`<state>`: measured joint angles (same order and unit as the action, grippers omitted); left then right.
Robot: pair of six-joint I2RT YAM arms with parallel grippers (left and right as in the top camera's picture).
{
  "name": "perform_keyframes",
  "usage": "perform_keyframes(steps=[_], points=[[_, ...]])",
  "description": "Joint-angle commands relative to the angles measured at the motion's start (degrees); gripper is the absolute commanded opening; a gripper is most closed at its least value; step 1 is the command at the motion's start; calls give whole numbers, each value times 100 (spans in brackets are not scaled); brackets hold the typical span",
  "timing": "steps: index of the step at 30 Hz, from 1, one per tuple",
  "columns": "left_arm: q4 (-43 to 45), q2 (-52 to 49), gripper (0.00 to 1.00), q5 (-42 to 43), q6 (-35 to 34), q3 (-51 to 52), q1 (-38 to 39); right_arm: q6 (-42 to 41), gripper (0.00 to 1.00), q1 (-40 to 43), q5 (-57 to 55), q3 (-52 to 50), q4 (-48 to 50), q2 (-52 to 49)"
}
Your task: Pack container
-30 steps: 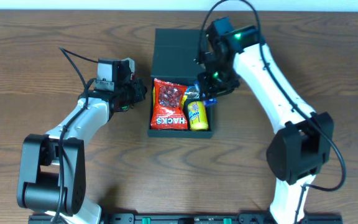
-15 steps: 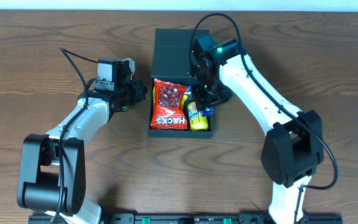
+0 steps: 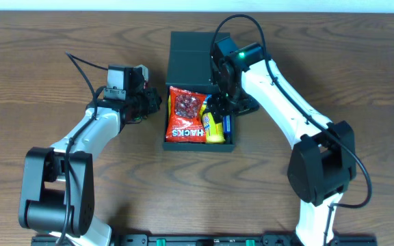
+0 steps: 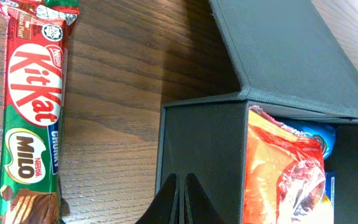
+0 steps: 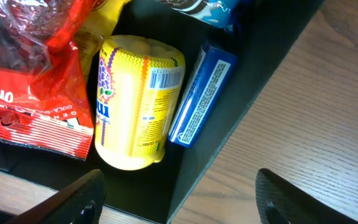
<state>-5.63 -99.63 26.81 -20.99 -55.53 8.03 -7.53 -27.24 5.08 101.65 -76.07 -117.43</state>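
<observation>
The dark teal-black container (image 3: 172, 140) sits open at the table's middle, its flap lid (image 3: 191, 58) folded back. Inside lie a red snack bag (image 3: 185, 114), a yellow packet (image 3: 215, 126) and a blue bar (image 3: 227, 124). In the right wrist view the yellow packet (image 5: 135, 106) and the blue bar (image 5: 201, 93) lie by the container's wall (image 5: 241, 93). My right gripper (image 5: 182, 199) is open and empty over the container's right side. My left gripper (image 4: 182, 202) is shut and empty, its tips at the container's left wall (image 4: 201, 155). A KitKat bar (image 4: 33, 106) lies on the table by it.
The wooden table (image 3: 334, 68) spreads around the container. The right arm (image 3: 279, 75) reaches in from the right, the left arm (image 3: 94, 130) from the left. A black cable (image 3: 81, 65) loops over the left arm.
My right gripper moved down a little over the container's inside and let go of the blue bar, which now lies inside beside the yellow packet. The left arm stayed put.
</observation>
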Motion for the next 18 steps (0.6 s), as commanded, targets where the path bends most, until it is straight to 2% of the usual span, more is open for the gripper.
perform_keyframes(steps=[1,3,5,7,12,18], points=[[-17,105,6,0,22,-90,-2,-79,74,-48,-81,-20,-24,13],[-17,105,6,0,22,-87,-2,-79,72,-50,-81,-20,-15,13],[-17,105,6,2,22,-90,-2,-79,54,-50,-81,-20,20,13],[-17,105,6,0,24,-90,-4,-79,44,-48,-83,-20,57,13],[76,136,6,-273,46,-90,-188,-157,43,35,-79,-20,179,13],[98,223,6,-1956,627,-90,-343,-170,47,168,-79,-20,306,13]])
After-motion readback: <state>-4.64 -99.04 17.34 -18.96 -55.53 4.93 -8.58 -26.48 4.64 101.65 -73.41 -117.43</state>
